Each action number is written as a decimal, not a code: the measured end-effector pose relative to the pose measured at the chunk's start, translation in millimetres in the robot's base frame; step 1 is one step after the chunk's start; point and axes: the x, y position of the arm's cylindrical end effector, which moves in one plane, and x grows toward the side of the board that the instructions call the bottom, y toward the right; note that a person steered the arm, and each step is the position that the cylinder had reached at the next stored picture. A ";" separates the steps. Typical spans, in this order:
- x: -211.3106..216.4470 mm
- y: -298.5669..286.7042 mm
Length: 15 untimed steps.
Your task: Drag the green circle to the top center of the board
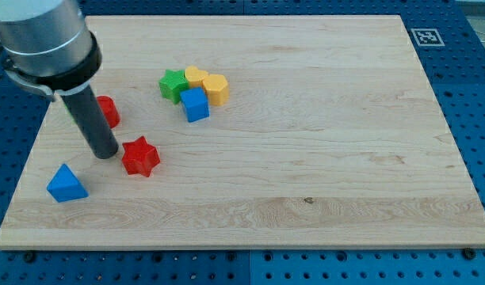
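Observation:
My tip (105, 153) rests on the wooden board (322, 158) at the view's left, just left of a red star (140, 156). A green block (173, 84), its shape looking more like a star than a circle, lies up and to the right of the tip, in a tight cluster with two yellow blocks (196, 76) (216, 89) and a blue block (195, 104). The green block is the cluster's leftmost piece. No clearly round green block shows.
A red block (109, 111) sits partly hidden behind the rod. A blue triangle (66, 184) lies near the bottom-left corner. A black-and-white marker (425, 36) is at the board's top-right corner. Blue pegboard surrounds the board.

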 end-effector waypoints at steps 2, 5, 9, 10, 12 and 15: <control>-27.9 -34.2; -44.6 -50.5; -93.1 -51.0; -102.0 -51.0; -121.7 -50.6; -121.7 -36.9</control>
